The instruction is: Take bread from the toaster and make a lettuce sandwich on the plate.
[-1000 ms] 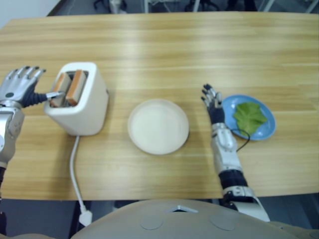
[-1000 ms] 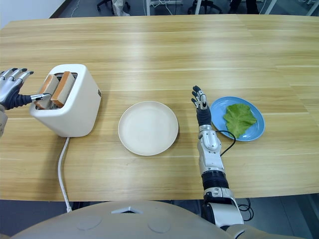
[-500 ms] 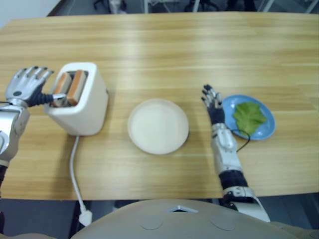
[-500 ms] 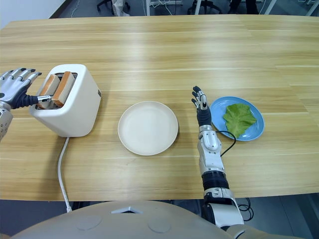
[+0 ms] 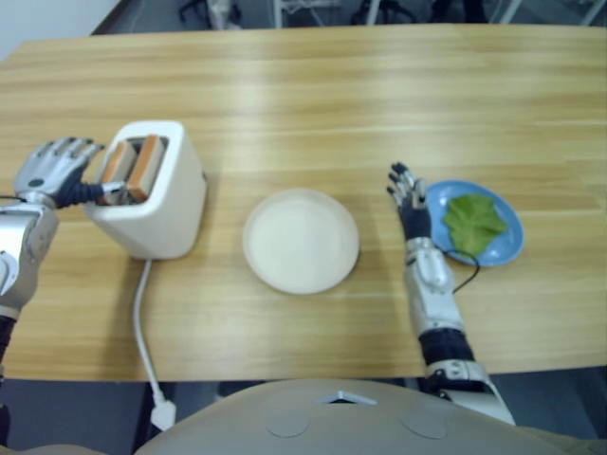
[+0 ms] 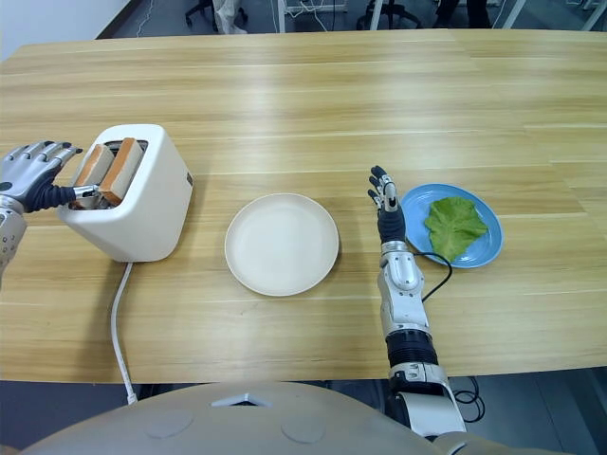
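Note:
A white toaster (image 6: 133, 201) stands at the table's left with two slices of bread (image 6: 111, 170) upright in its slots. My left hand (image 6: 36, 175) hovers just left of the toaster, fingers spread, with its thumb tip touching the nearest slice. An empty cream plate (image 6: 282, 244) lies in the middle. A lettuce leaf (image 6: 454, 226) rests on a blue plate (image 6: 482, 251) to the right. My right hand (image 6: 387, 203) hovers above the table between the two plates, fingers straight, holding nothing.
The toaster's white cord (image 6: 118, 318) runs from its base toward the table's near edge and hangs over it. A thin black cable (image 6: 434, 270) loops beside my right forearm. Bare wood stretches across the far half of the table.
My left hand has lowered a little and turned its fingers toward the toaster's left side. The right hand has stayed put.

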`<action>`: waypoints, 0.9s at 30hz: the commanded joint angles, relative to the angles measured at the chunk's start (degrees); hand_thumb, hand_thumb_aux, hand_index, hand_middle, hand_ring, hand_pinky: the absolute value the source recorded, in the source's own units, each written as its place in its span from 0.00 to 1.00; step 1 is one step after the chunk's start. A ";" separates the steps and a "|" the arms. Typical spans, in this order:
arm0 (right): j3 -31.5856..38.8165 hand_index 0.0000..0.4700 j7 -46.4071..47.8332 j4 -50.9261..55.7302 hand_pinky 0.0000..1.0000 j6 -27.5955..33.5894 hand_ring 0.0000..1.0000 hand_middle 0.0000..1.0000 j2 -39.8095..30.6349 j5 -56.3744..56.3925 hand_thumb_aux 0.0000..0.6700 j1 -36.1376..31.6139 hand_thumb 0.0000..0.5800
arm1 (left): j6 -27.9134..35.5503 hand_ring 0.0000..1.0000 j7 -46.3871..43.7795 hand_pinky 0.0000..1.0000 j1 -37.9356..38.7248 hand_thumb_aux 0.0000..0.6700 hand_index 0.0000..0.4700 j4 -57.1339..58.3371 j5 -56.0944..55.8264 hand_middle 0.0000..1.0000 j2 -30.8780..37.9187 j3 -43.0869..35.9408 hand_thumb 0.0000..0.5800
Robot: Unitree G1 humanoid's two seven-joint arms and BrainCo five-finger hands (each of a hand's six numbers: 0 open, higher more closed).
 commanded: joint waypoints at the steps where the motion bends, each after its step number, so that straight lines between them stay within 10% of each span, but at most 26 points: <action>1: -0.40 0.00 -0.12 -0.85 0.00 1.09 0.00 0.00 -0.04 0.19 0.00 0.41 0.00 | 0.39 0.00 -2.71 0.00 1.89 0.56 0.55 1.60 -0.87 0.00 -1.60 -2.40 0.80; 2: -0.41 0.00 -0.13 -0.86 0.00 1.11 0.00 0.00 -0.08 0.21 0.00 0.39 0.00 | 0.26 0.00 -2.82 0.00 1.95 0.56 0.55 1.32 -1.17 0.00 -1.76 -2.38 0.80; 5: -0.53 0.00 -0.17 -0.80 0.00 1.13 0.00 0.00 -0.16 0.31 0.00 0.44 0.00 | -1.16 0.00 -2.27 0.00 1.34 1.00 0.98 0.65 -2.69 0.00 -2.64 -2.23 1.00; 17: -1.05 0.00 -0.25 0.87 0.00 1.22 0.00 0.00 -0.36 0.47 0.00 0.17 0.00 | -2.61 0.00 3.48 0.00 -0.48 1.00 0.98 -0.86 -4.26 0.00 -4.66 0.22 1.00; 20: -0.98 0.00 -0.38 0.79 0.00 1.36 0.00 0.00 -0.27 0.38 0.00 0.26 0.00 | -2.57 0.97 6.06 0.97 -0.77 1.00 0.98 -2.30 -5.55 0.97 -5.47 2.50 1.00; 27: -0.82 0.00 -0.49 1.22 0.00 1.63 0.00 0.00 -0.10 0.27 0.00 0.01 0.00 | -1.80 1.00 11.70 1.00 -1.30 1.00 0.98 -7.62 -7.46 1.00 -6.83 10.25 1.00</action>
